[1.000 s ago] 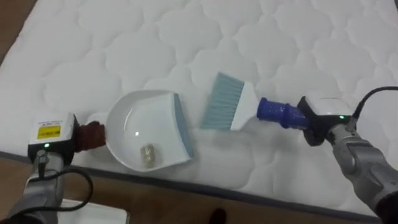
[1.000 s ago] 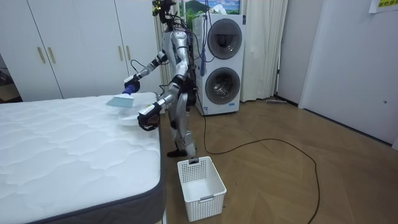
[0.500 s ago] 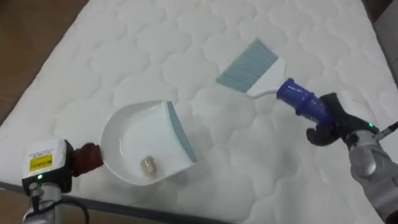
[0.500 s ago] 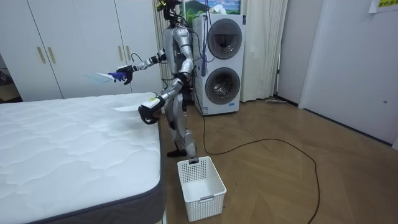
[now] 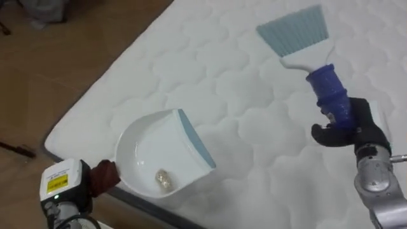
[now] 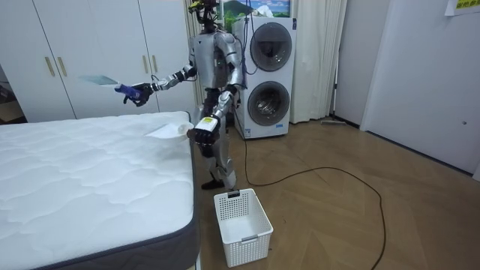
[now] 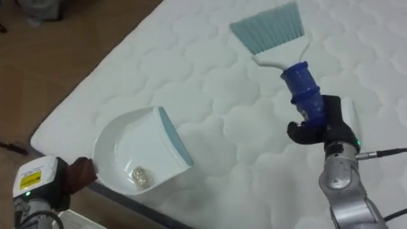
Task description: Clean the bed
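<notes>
A white dustpan (image 5: pixel 159 154) with a blue-grey lip hangs over the corner of the white quilted mattress (image 5: pixel 241 89), and a small crumpled scrap (image 5: pixel 163 180) lies in it. My left hand (image 5: pixel 76 186) is at the lower left, shut on the dustpan's dark red handle (image 5: pixel 103 177). Off to the right, my right hand (image 5: pixel 346 130) is shut on the blue handle of a brush (image 5: pixel 294 30) with pale blue bristles. The brush is raised high over the bed, bristles pointing away. In the room view I stand upright at the bed's corner, holding the brush (image 6: pixel 98 79) out and the dustpan (image 6: pixel 165 132) low.
Wooden floor (image 5: pixel 57 70) lies past the mattress edge on my left. A white slatted basket (image 6: pixel 241 217) stands on the floor by the bed's side. Two stacked washing machines (image 6: pixel 266 71) are behind me, and white wardrobes (image 6: pixel 67 52) line the wall.
My right hand has swung the brush up and away from the dustpan. I have turned to my left, and the left hand has lifted the dustpan toward the mattress corner.
</notes>
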Controlling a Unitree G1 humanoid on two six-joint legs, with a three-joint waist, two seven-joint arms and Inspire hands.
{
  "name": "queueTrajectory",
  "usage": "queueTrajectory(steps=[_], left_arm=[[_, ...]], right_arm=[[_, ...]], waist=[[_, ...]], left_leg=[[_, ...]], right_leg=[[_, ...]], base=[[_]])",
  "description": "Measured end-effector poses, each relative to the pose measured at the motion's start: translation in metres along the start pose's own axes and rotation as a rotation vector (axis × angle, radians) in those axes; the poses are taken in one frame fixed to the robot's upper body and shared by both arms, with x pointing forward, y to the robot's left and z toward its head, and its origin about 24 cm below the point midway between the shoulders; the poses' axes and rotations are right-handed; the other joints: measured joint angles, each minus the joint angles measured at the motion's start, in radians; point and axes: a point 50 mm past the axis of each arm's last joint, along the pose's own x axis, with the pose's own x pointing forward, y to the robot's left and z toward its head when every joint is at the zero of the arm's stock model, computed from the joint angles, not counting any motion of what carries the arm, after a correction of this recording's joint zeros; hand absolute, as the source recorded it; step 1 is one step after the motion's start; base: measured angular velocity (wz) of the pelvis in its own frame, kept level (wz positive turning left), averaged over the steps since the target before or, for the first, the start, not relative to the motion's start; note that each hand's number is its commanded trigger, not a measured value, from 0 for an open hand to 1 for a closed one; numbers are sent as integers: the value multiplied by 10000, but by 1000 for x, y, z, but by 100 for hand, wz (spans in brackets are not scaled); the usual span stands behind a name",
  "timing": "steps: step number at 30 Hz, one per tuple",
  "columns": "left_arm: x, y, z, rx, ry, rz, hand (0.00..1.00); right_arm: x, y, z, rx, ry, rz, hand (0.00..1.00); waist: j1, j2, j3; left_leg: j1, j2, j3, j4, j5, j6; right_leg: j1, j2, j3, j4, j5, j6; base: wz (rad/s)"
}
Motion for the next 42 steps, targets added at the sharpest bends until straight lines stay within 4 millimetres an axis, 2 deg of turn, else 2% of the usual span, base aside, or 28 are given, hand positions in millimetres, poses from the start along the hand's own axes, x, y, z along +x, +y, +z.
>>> queueTrajectory(steps=[3,6,8,9,10,11,12,13,14,15,16,17,18,19,20,23,24,25,27,28,29,30,31,32,33,35,37,42], left_arm=[[0,6,3,-155,-167,243,100],[1,11,4,-287,-236,447,100],[1,13,5,-346,-273,458,100],[1,15,7,-423,-368,402,100],[2,17,11,-572,-483,353,100],[2,18,14,-676,-553,345,100],[3,21,15,-726,-630,349,100],[5,24,16,-704,-652,397,100],[6,26,16,-697,-685,439,100],[6,25,19,-749,-770,395,100],[5,24,20,-806,-940,354,100],[5,24,21,-846,-1019,358,100],[6,25,22,-868,-1069,378,100],[6,24,22,-855,-1057,354,100],[5,24,21,-836,-1043,317,100],[4,23,18,-817,-869,287,100],[4,24,18,-845,-864,335,100],[4,25,20,-920,-894,402,100],[3,28,25,-1042,-992,530,100],[3,29,28,-1147,-1060,584,100],[3,29,29,-1166,-1088,598,100],[3,29,31,-1160,-1141,594,100],[3,28,33,-1137,-1210,544,100],[2,27,34,-1138,-1240,491,100],[1,24,35,-1119,-1252,385,100],[1,24,35,-1131,-1196,344,100],[2,26,32,-1149,-1082,409,100],[5,37,24,-1287,-759,888,100]], right_arm=[[-1,1,-3,309,181,-23,0],[-2,1,-3,555,270,-160,0],[-2,-1,-4,566,290,-333,0],[-1,-3,-4,610,311,-428,0],[-1,-6,-3,683,294,-540,0],[-1,-7,-2,736,236,-594,0],[-3,-6,2,848,62,-526,0],[-7,-3,5,1005,-120,-390,0],[-10,-2,6,1039,-194,-333,0],[-13,-3,3,996,-158,-319,0],[-17,-3,-4,943,65,-369,0],[-18,-4,-6,956,145,-397,0],[-19,-5,-9,1023,252,-440,0],[-20,-7,-10,1229,321,-457,0],[-22,-7,-10,1340,327,-458,0],[-24,-7,-6,1490,150,-418,0],[-24,-7,-5,1691,152,-393,0],[-26,-7,-5,1821,160,-377,0],[-27,-7,-5,1847,175,-374,0],[-28,-7,-5,1868,157,-385,0],[-28,-6,-6,1887,184,-378,0],[-31,-4,-9,1973,320,-344,0],[-35,-3,-14,2147,580,-323,0],[-37,-3,-18,2239,740,-331,0],[-40,-3,-23,2310,963,-338,0],[-40,-2,-23,2361,1092,-321,0],[-41,-2,-24,2352,1129,-306,0],[-40,-3,-19,2588,981,-305,0]], waist=[[-43,5,-11],[245,29,-26],[174,32,-36],[174,34,-35],[142,34,-31],[113,27,-10],[41,44,-1],[-280,25,-6],[-359,-47,-18],[-611,-73,-11],[-652,-103,-12],[-660,-115,-5],[-686,-119,-2],[-648,-123,-3],[-590,-127,-5],[-489,-179,-12],[-329,-222,-24],[-279,-284,-60],[-326,-364,-97],[-350,-337,-83],[-366,-326,-70],[-551,-321,-65],[-683,-296,-45],[-663,-284,-38],[-513,-213,13],[-495,-118,61],[-332,-66,40],[2,-61,30]], left_leg=[[67,-137,-441,-49,55,57],[568,-337,-851,-502,126,62],[681,-459,-1274,-614,151,82],[693,-569,-1660,-653,190,124],[703,-726,-2080,-728,303,191],[655,-774,-2467,-720,340,227],[434,-909,-3351,-568,375,247],[21,-1029,-3996,-281,389,223],[-179,-1176,-4292,-160,418,181],[-419,-1392,-4624,-62,464,139],[-420,-1373,-4372,-170,557,135],[-450,-1266,-3928,-192,583,143],[-609,-1068,-3084,-104,636,168],[-742,-976,-2764,-16,661,191],[-769,-1003,-2746,-16,664,184],[-886,-1327,-3224,-31,850,230],[-928,-1427,-3343,-41,922,258],[-1021,-1567,-3701,-13,998,269],[-1234,-1802,-4125,70,1165,303],[-1445,-1843,-4190,274,1168,310],[-1566,-1838,-4115,370,1170,323],[-1811,-1764,-3608,546,1217,437],[-1938,-1454,-2648,732,1199,605],[-1986,-1329,-2253,826,1150,694],[-2026,-1339,-2150,975,1088,781],[-2075,-1590,-2510,861,1121,747],[-2071,-1792,-2522,640,1325,881],[-2201,-1893,-2487,658,1255,1020]], right_leg=[[192,-101,91,31,-62,105],[533,-122,525,236,-78,131],[815,-147,552,273,-93,155],[891,-195,624,379,-102,170],[862,-279,905,485,-156,255],[745,-298,1123,538,-208,301],[628,86,2280,75,-513,261],[588,763,3773,-882,-470,53],[566,980,4301,-1263,-210,33],[563,1064,4132,-1021,-51,-316],[673,976,3644,-931,-74,-281],[724,947,3428,-928,-85,-266],[761,898,3188,-915,-129,-216],[762,892,3125,-875,-226,-222],[766,895,3158,-868,-257,-228],[747,853,3238,-852,-354,-166],[761,851,3203,-853,-362,-155],[797,862,3093,-872,-363,-155],[831,853,2963,-869,-414,-168],[857,859,2643,-870,-423,-161],[901,856,2422,-883,-437,-157],[1026,840,1961,-883,-545,-122],[1153,789,1589,-834,-701,-90],[1192,789,1560,-785,-788,-80],[1143,802,1455,-633,-934,-33],[1016,764,1466,-508,-1064,-11],[933,691,1655,-515,-1089,7],[946,622,1590,-376,-1075,45]], base=[[46],[38],[69],[77],[74],[70],[92],[109],[146],[131],[117],[93],[82],[74],[52],[51],[51],[61],[91],[92],[105],[132],[130],[89],[53],[50],[27],[5]])
